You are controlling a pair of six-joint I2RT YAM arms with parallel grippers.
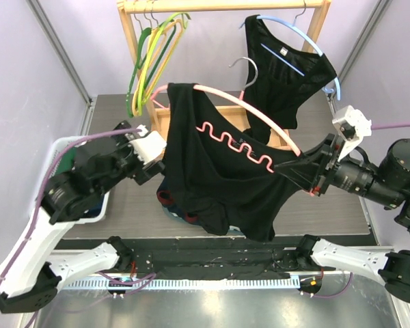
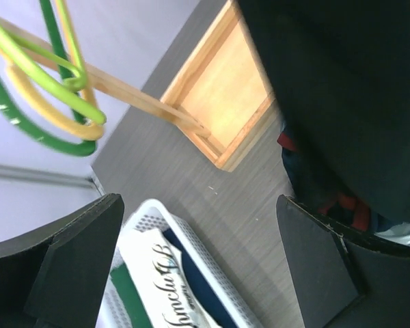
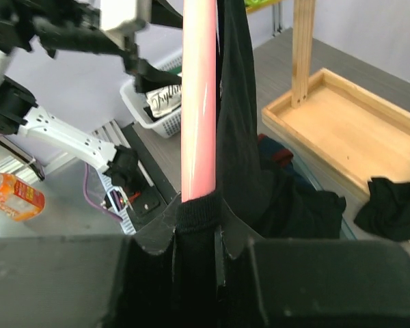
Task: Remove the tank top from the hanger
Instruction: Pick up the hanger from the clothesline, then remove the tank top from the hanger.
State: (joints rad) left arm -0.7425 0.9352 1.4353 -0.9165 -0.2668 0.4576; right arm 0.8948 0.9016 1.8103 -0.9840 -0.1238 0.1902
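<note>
A black tank top [image 1: 212, 171] hangs on a pink hanger [image 1: 246, 109] held in the air over the table. My right gripper [image 1: 297, 167] is shut on the hanger's right end, where the top's strap wraps the tube. In the right wrist view the hanger [image 3: 201, 102] rises from the right gripper [image 3: 198, 219], with the tank top [image 3: 239, 123] draped beside it. My left gripper [image 1: 157, 154] stands open just left of the top's left edge. In the left wrist view the left gripper [image 2: 198, 253] holds nothing, and the tank top [image 2: 348, 89] fills the upper right.
A wooden rack [image 1: 225, 5] at the back carries green and yellow hangers [image 1: 150, 61] and another black top on a blue hanger [image 1: 287, 68]. Its wooden base tray [image 2: 222, 102] lies below. A white basket [image 2: 191, 239] sits at left. Clothes [image 1: 191, 212] are piled under the tank top.
</note>
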